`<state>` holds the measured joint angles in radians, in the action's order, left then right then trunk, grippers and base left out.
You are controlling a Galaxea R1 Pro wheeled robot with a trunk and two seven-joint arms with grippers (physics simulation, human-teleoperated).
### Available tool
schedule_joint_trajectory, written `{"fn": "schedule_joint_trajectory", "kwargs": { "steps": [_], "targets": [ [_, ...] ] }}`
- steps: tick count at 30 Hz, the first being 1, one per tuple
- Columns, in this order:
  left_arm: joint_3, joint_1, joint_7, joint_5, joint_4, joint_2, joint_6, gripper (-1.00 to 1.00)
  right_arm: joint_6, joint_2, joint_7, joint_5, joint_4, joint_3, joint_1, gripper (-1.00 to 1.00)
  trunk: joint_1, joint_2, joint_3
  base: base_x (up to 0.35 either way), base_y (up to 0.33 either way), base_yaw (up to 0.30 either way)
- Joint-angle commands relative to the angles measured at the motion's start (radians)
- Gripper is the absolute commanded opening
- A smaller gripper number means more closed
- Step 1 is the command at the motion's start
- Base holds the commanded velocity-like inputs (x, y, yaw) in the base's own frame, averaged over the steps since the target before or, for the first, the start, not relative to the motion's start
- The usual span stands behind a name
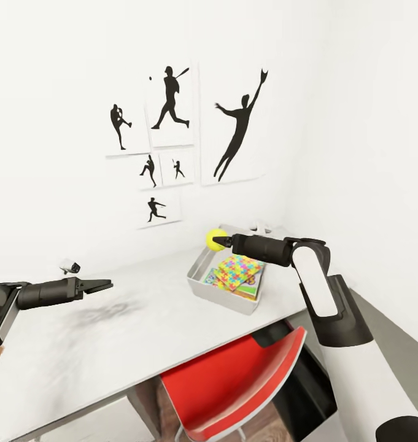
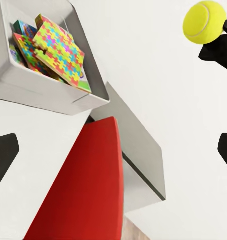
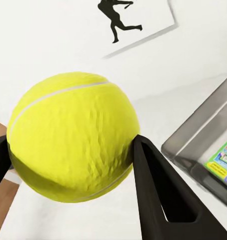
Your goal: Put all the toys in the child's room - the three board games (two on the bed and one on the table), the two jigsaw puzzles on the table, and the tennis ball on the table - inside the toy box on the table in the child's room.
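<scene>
Your right gripper (image 1: 219, 240), clamped on the tennis ball (image 1: 216, 239), hovers over the toy box (image 1: 224, 293) rim; centre it above the jigsaw puzzles (image 1: 238, 270), then release low.

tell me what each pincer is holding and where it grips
The right pincer holds the ball across its middle, a finger on each side. The left pincer holds nothing.

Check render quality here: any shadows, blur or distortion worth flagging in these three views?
Head view: flat, even light; a smudgy grey shadow on the table under the left gripper; wide-angle tilt bends the walls. Left wrist view: sharp, the toy box leans steeply. Right wrist view: the tennis ball is close-up, crisp, its underside shaded.
</scene>
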<state>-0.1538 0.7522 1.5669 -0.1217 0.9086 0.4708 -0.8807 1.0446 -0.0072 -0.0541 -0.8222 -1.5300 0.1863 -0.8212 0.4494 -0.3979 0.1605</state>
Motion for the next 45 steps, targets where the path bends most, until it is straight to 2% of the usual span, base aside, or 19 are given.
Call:
{"fn": "schedule_joint_trajectory", "kwargs": {
  "steps": [1,9,19,26,45],
  "targets": [
    [0.0,0.001,0.004,0.0,0.0,0.0,-0.011,1.0,0.003,-0.001,-0.009,-0.008,-0.001,0.001,-0.001,-1.0,0.001,-0.002,0.002,0.009,-0.029,0.154],
    [0.0,0.001,0.004,0.0,-0.001,0.0,-0.012,1.0,0.003,-0.001,-0.009,-0.008,-0.002,0.001,-0.001,-1.0,0.001,-0.002,0.001,0.063,-0.009,0.125],
    [0.0,0.001,0.004,0.0,-0.002,0.0,-0.011,1.0,0.003,-0.003,-0.009,-0.007,-0.003,0.0,-0.001,-1.0,0.001,-0.002,0.001,0.248,-0.044,0.006],
    [0.0,0.001,0.004,0.001,-0.002,-0.004,-0.011,1.0,0.003,-0.012,-0.008,-0.008,-0.004,-0.001,-0.001,-1.0,0.001,-0.002,0.001,0.045,-0.026,0.0],
    [0.0,0.001,0.004,0.002,-0.002,-0.011,-0.012,1.0,0.003,-0.017,-0.007,-0.006,-0.005,-0.002,-0.001,-1.0,0.001,-0.002,0.001,0.101,-0.012,0.0]
  ]
}}
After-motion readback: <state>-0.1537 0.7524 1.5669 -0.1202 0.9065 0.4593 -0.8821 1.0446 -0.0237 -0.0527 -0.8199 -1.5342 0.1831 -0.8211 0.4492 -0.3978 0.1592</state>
